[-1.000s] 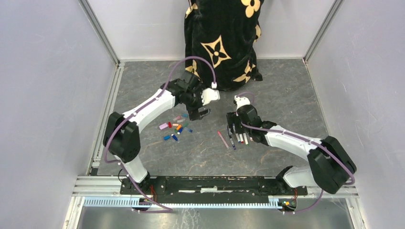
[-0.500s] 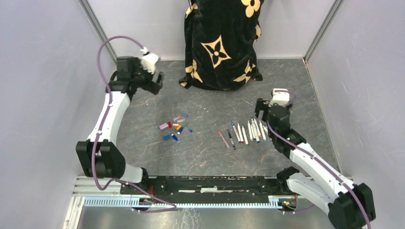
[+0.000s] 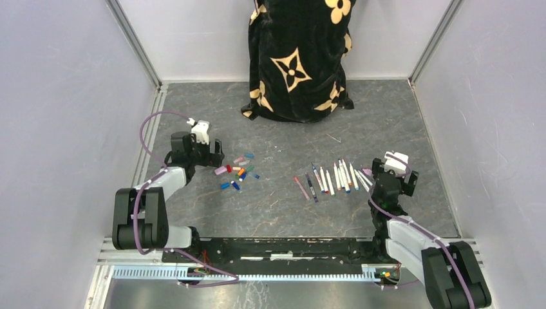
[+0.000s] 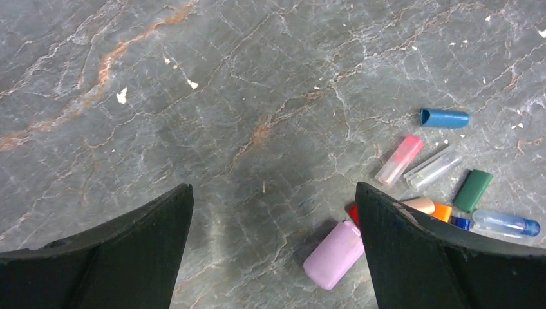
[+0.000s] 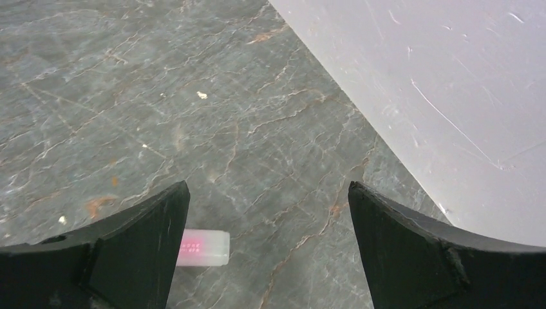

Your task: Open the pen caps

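A black cloth with gold flowers (image 3: 299, 58) sits at the far edge of the table (image 3: 270, 212), well apart from everything else. Grey walls (image 5: 451, 96) close in both sides.

The caps (image 3: 237, 172) lie flat in a loose cluster left of centre, pointing every way: a blue one (image 4: 444, 118) crosswise, with pink (image 4: 399, 160), clear (image 4: 433, 167), green (image 4: 471, 190) and lilac (image 4: 333, 255) ones slanted. The pens (image 3: 331, 179) lie right of centre in a row, side by side, their long axes running near to far with a slight lean.

The left fingers (image 4: 116, 257) are spread wide and hold nothing, over bare table just left of the caps. One finger hides part of the cluster, and the lilac cap lies just beside it. The right fingers (image 5: 438, 257) are also spread wide and empty, just right of the pens. A short pale pink piece (image 5: 204, 247) lies beside one finger.
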You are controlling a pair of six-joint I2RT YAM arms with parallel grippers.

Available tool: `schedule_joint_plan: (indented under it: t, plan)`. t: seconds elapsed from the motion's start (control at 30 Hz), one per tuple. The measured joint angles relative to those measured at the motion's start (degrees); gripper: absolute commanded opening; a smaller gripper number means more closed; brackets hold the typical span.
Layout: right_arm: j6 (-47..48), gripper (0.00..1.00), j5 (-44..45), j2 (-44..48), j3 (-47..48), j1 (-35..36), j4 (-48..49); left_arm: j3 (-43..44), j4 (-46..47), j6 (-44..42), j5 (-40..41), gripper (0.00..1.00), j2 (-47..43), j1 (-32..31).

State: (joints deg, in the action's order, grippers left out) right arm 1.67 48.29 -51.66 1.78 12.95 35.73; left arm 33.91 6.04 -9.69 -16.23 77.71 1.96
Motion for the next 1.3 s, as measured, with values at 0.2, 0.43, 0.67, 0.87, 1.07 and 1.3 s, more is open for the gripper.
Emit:
schedule_joint_plan:
  t: [0.2,0.43,0.67,0.87,1.07,1.3]
  plan:
    - [2.3,0.98,-3.8,-8.2,-1.1,-2.8,14.0,-6.7,18.4,3.5,-0.5,1.00,2.6,-0.1]
    - [3.9,0.98,-7.9,-17.7,-1.2,-3.0,27.4,-14.9,38.5,3.9,-0.4,1.00,7.4,-0.1]
    - [5.5,0.98,-11.9,-21.1,-1.2,-3.0,36.3,-21.4,54.7,4.3,1.0,1.00,7.7,-0.1]
    - [9.4,0.98,-20.2,-26.2,-1.2,-2.8,47.8,-25.6,62.2,4.6,2.6,1.00,9.7,-0.2]
    - [8.9,0.98,-23.0,-27.1,-1.2,-5.5,45.5,-22.2,61.8,4.7,3.4,1.00,9.9,-0.2]
    - [7.4,0.98,-24.4,-26.8,-1.2,-7.3,44.5,-22.2,61.7,4.7,3.7,1.00,9.9,-0.2]
